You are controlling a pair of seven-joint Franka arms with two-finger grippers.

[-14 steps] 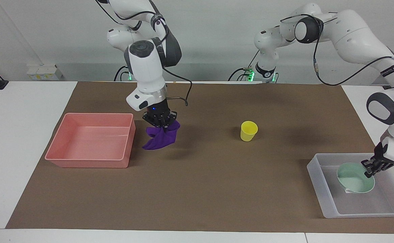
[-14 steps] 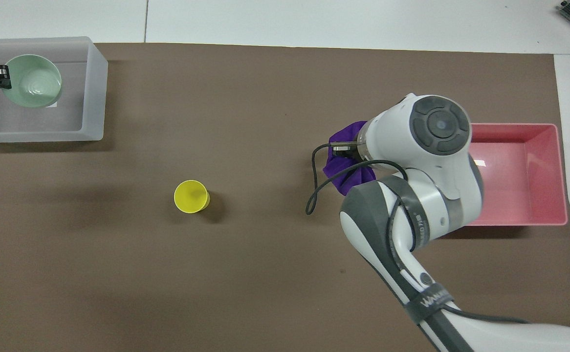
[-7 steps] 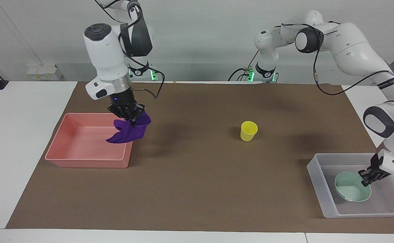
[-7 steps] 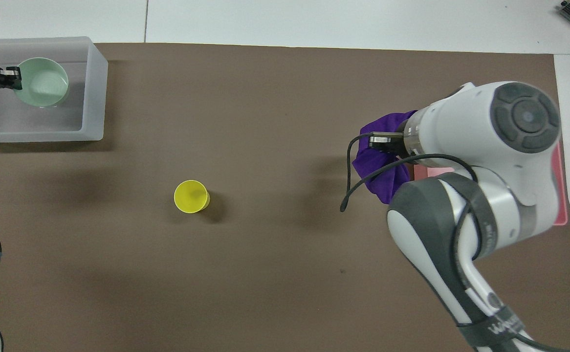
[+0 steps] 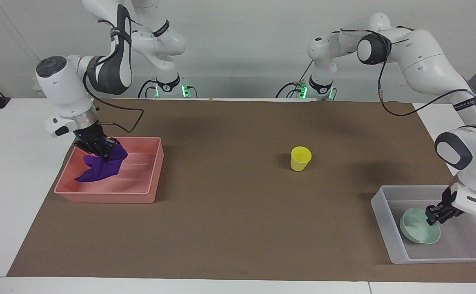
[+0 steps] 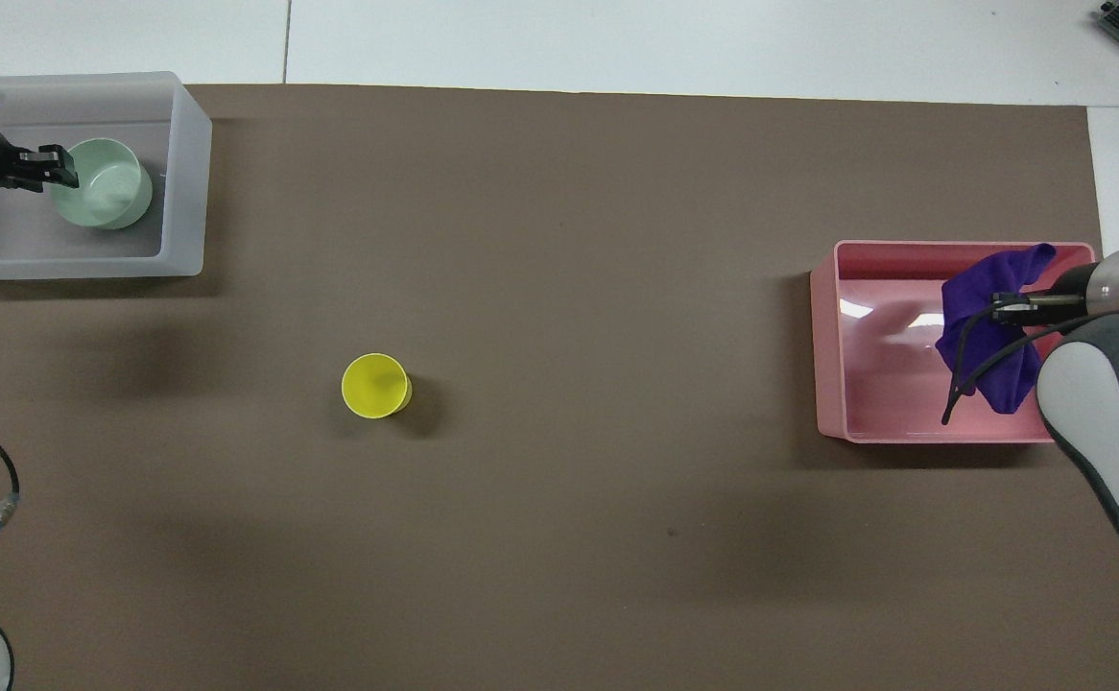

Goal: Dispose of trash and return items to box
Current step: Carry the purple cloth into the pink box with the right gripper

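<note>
- While the right gripper (image 5: 434,218) hangs over the pink bin (image 5: 148,192), it pinches the purple rag (image 5: 101,167), whose loose end drapes down into the bin.
- At the clear box (image 5: 385,222), the left gripper (image 5: 95,149) sits at the rim of the green bowl (image 5: 419,230); I cannot tell whether its fingers grip that rim.
- Bowl lies inside the box.
- Yellow cup (image 5: 301,158) stands upright on the brown mat (image 5: 238,228), between bin and box, apart from both.
</note>
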